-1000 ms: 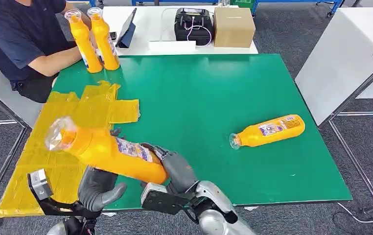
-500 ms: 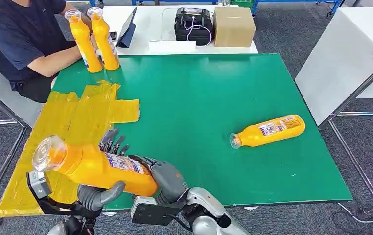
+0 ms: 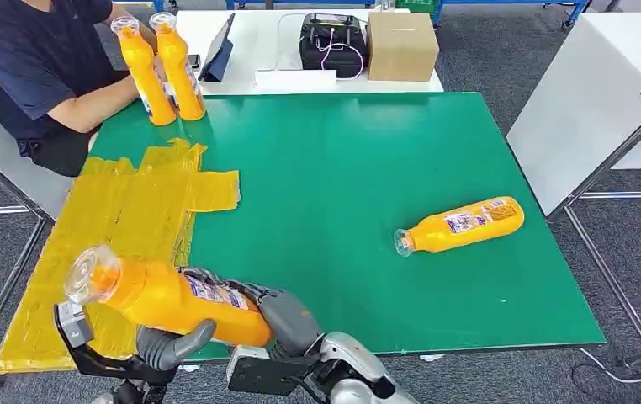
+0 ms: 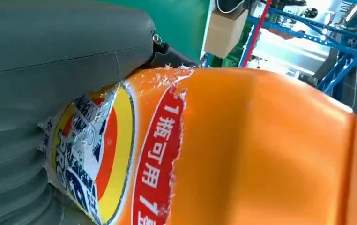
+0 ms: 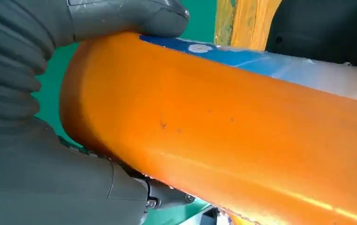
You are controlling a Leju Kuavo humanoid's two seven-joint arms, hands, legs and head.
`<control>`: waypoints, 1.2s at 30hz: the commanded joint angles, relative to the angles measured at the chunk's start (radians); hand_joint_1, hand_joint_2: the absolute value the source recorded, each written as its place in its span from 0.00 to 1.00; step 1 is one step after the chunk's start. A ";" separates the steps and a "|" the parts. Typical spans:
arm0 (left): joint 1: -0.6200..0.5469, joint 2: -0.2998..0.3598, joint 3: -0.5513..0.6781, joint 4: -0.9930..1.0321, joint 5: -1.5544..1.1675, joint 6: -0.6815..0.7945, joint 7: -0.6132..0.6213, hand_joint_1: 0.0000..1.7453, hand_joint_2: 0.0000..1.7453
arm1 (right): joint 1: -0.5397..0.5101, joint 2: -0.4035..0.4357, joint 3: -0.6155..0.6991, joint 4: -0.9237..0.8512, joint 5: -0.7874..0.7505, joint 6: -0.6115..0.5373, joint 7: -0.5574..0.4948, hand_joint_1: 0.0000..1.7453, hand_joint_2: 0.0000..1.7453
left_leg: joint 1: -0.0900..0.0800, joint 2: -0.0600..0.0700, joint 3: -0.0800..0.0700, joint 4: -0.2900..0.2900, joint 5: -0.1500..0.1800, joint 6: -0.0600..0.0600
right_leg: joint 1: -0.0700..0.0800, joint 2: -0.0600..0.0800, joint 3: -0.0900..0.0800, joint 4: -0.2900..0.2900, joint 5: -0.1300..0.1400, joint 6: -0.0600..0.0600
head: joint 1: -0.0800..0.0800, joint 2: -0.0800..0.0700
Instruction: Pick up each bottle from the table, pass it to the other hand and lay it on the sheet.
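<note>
1. Two hands on one orange bottle at the near edge of the green worktop, cap end raised over the yellow sheet.
2. Right hand gripping the base end; thumb and ribbed cover wrapped round the body in the right wrist view.
3. Left hand under the middle, thumb curled against the underside; far-side fingers hidden by the bottle, but judged closed on it.
4. Step in hand, by judgement: mid-transfer, right to left, above the sheet's near corner.
5. For a clean handover: confirm a firm left grip round the labelled middle before easing the right fingers; release slowly and draw the right hand away along the bottle's axis, without knocking the base.
6. Then lower the bottle flat onto the sheet, well inside its edge, to prevent rolling off.
7. Second orange bottle lying on its side on the worktop, well apart to the right, not yet handled.
8. Person seated at the far left, beside two upright bottles.
</note>
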 commanded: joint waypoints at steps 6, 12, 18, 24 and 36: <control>0.006 0.019 -0.015 0.005 -0.053 -0.047 -0.074 1.00 1.00 | 0.028 -0.026 -0.012 -0.006 0.075 -0.120 -0.012 0.00 1.00 | -0.001 0.000 0.004 -0.001 -0.002 0.000 | 0.000 -0.001 0.004 -0.001 -0.002 0.000 | 0.000 0.000; 0.044 0.025 -0.009 -0.054 -0.056 -0.043 -0.060 1.00 1.00 | 0.136 -0.090 -0.105 -0.197 0.102 -0.098 -0.017 0.00 0.00 | -0.001 -0.003 0.005 0.000 -0.003 0.000 | -0.001 -0.003 0.005 0.000 -0.004 0.000 | 0.000 0.000; 0.051 0.027 -0.003 -0.046 -0.061 -0.050 -0.078 1.00 1.00 | 0.164 -0.072 -0.158 -0.230 0.126 -0.113 -0.033 0.00 0.00 | -0.001 -0.001 0.005 -0.001 -0.004 -0.001 | -0.001 -0.001 0.006 -0.001 -0.005 0.000 | 0.000 0.000; 0.082 0.031 0.003 0.000 -0.039 -0.040 -0.059 1.00 1.00 | 0.222 -0.061 -0.199 -0.217 0.106 -0.080 -0.044 0.00 0.00 | -0.001 -0.001 0.005 -0.002 -0.003 -0.001 | -0.001 -0.001 0.006 -0.002 -0.003 0.000 | 0.000 0.000; 0.029 -0.022 0.055 -0.140 -0.649 0.248 -0.206 1.00 1.00 | 0.221 -0.073 -0.228 -0.361 0.180 -0.105 -0.014 0.00 0.00 | 0.000 -0.002 0.000 0.001 -0.002 -0.001 | 0.000 -0.002 0.001 0.000 -0.003 -0.001 | 0.000 0.000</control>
